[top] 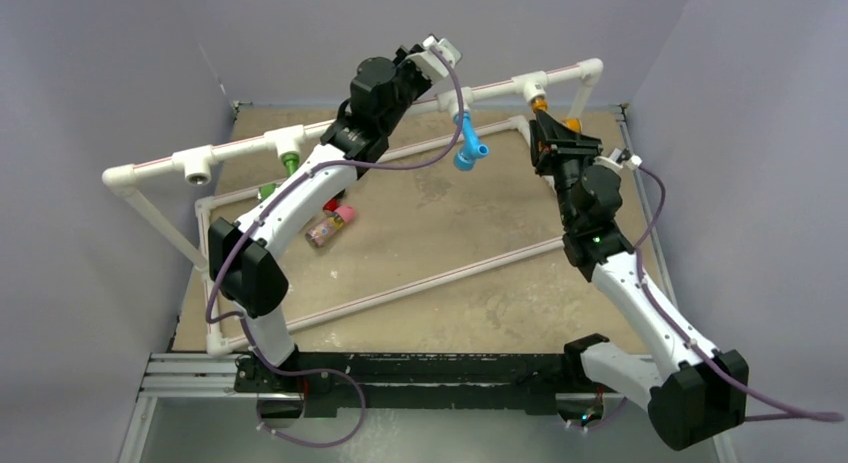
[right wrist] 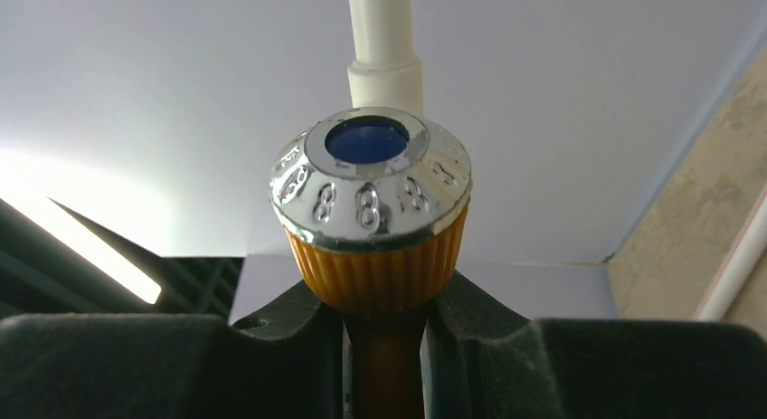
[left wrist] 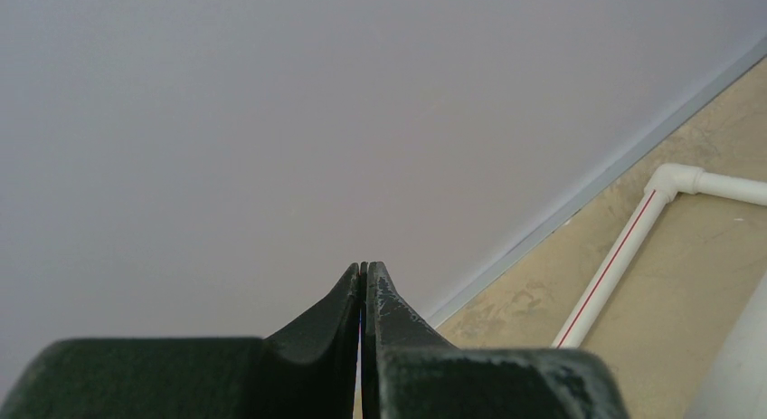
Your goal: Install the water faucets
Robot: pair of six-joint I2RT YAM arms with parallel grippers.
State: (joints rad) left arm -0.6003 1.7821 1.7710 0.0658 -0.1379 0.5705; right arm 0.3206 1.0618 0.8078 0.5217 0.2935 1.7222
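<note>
White pipe frame point(top: 240, 148) on a tan surface point(top: 450, 243). Right hand point(right wrist: 387, 301) clamps the orange faucet point(right wrist: 380, 256) by its narrow body, under the back-right tee. Left hand point(left wrist: 364, 283) is pinched together, empty. The faucet looks light, rigid and slick; the ribs offer the best grip.

we see a plain back wall point(top: 300, 33) of pale grey-lilac, and the left wall point(top: 80, 233) and right wall point(top: 760, 183) have the same colour. the table top point(top: 450, 253) is tan, worn and stained, and meets the walls at its far corners. a grey metal rail point(top: 190, 378) runs along its near edge. the light is soft, with one bright patch point(right wrist: 63, 202) on the wall.
</note>
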